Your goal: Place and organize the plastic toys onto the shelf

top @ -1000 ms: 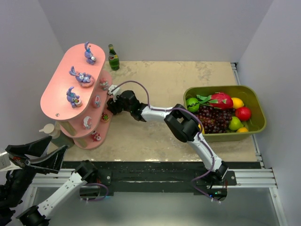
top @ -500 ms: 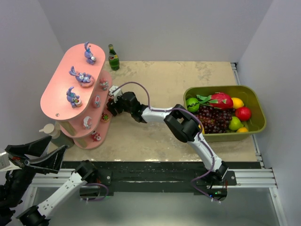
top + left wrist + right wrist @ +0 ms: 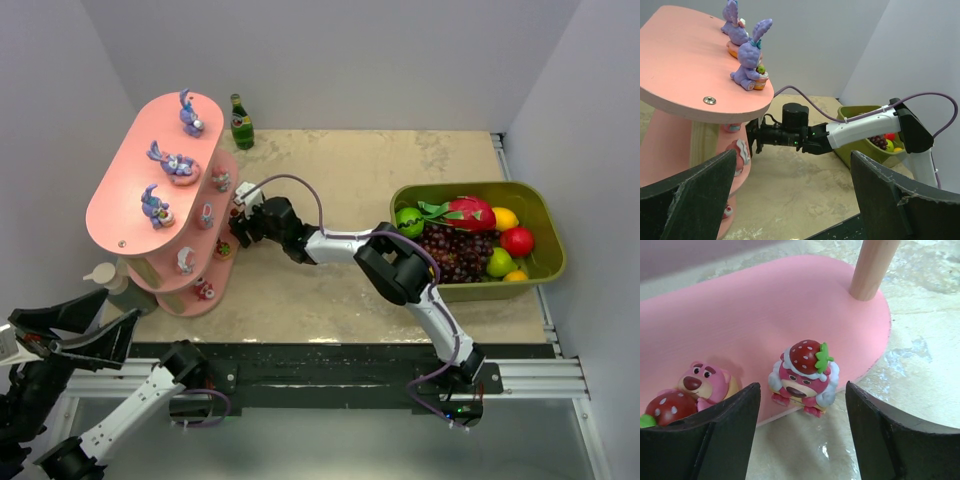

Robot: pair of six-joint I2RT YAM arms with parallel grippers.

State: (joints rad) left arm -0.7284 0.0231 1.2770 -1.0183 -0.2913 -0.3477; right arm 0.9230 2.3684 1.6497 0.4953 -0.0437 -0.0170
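The salmon-pink shelf (image 3: 125, 195) stands at the table's left. Three purple bunny toys (image 3: 172, 163) sit on its top tier, and smaller pink and red toys (image 3: 206, 214) are spread over the lower tiers. My right gripper (image 3: 238, 230) reaches to the edge of a lower tier. In the right wrist view its fingers stand open (image 3: 803, 410) on either side of a pink bear toy with a strawberry hat (image 3: 802, 375), touching neither side. That toy rests on the tier's rim (image 3: 860, 340), next to another pink bear (image 3: 702, 382). My left gripper (image 3: 70, 335) hangs open and empty off the table's near-left corner.
A green bottle (image 3: 241, 122) stands behind the shelf. An olive-green tub (image 3: 545, 262) of fake fruit sits at the right. A grey-green bottle with a cream pump top stands beside the shelf's near end. Walls close in the table on three sides.
My right gripper's jaws have spread wider and the arm has drawn back slightly to the right from the shelf. The strawberry-hat bear stays on the tier. The left arm has not moved.
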